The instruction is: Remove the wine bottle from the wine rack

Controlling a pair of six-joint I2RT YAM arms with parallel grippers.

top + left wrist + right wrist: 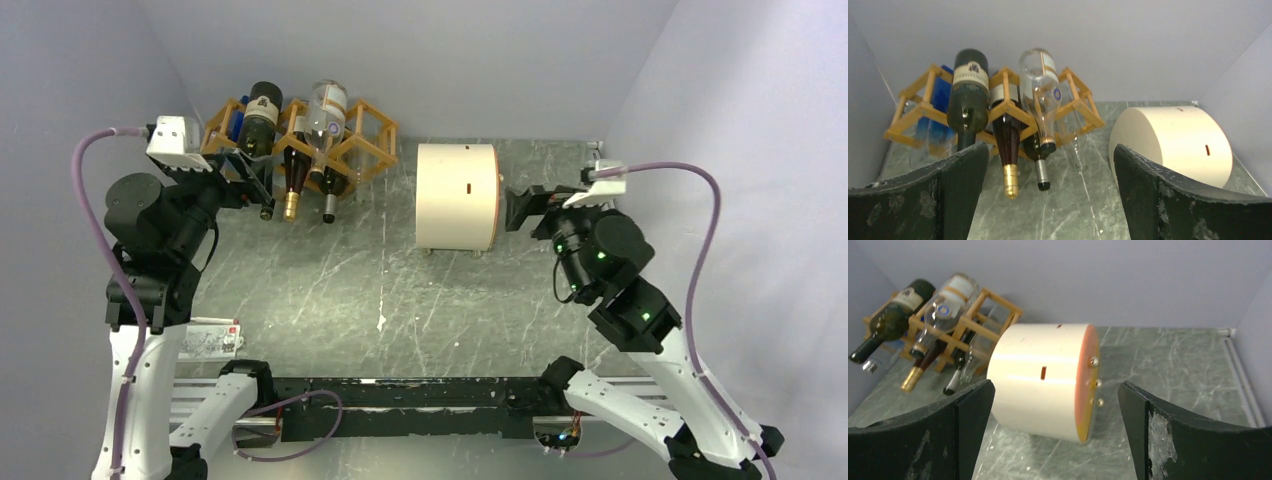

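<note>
The wine rack, a honey-brown wooden lattice, stands at the back left against the wall, and several wine bottles lie in it with their necks toward me. A dark green labelled bottle and a clear bottle lie on top. Beneath them are a red-brown bottle with gold foil and a dark one with a silver cap. My left gripper is open just in front of the necks, touching none; its fingers frame them. My right gripper is open and empty beside the drum.
A cream cylindrical drum lies on its side mid-table, right of the rack and just left of my right gripper. Grey walls close in the left, back and right. A small printed packet lies by the left arm's base.
</note>
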